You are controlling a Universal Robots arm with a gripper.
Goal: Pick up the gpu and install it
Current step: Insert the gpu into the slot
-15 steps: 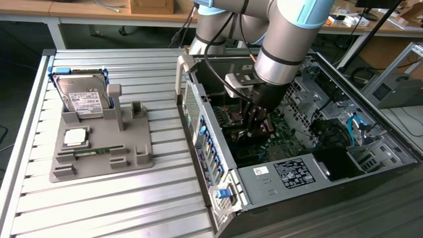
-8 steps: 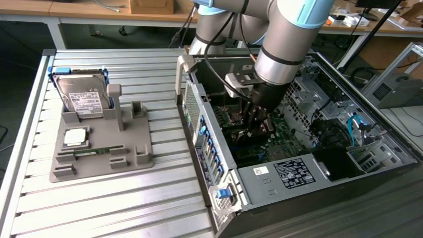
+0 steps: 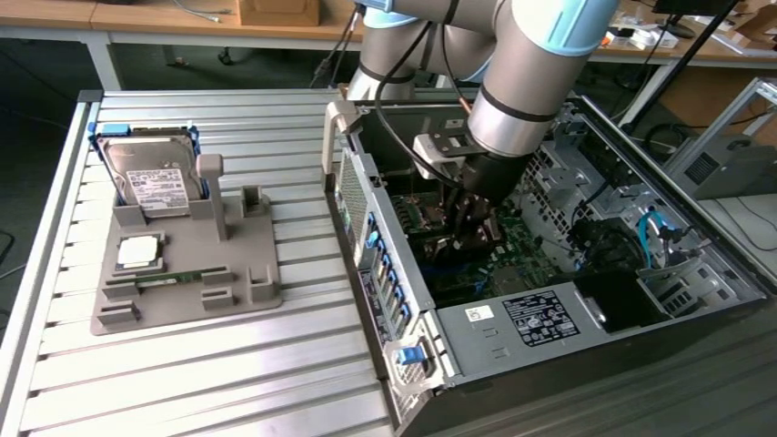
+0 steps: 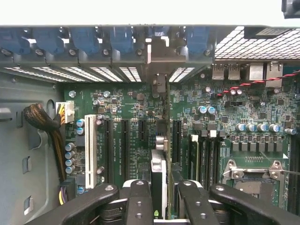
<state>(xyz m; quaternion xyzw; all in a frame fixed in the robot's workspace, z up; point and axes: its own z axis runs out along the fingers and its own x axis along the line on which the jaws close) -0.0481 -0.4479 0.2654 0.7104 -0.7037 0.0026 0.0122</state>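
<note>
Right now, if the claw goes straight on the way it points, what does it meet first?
The motherboard, likely; the gpu it grips would touch there before the claw does. Depth unclear.

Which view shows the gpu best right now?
The wrist view: the gpu runs edge-on from the gripper that holds it to its bracket at the case wall, over the slots. In the exterior view the arm and gripper hide nearly all of it.

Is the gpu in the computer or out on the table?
In. The gpu stands on edge in the gripper, over the motherboard inside the case. Plugged in: cannot tell.
</note>
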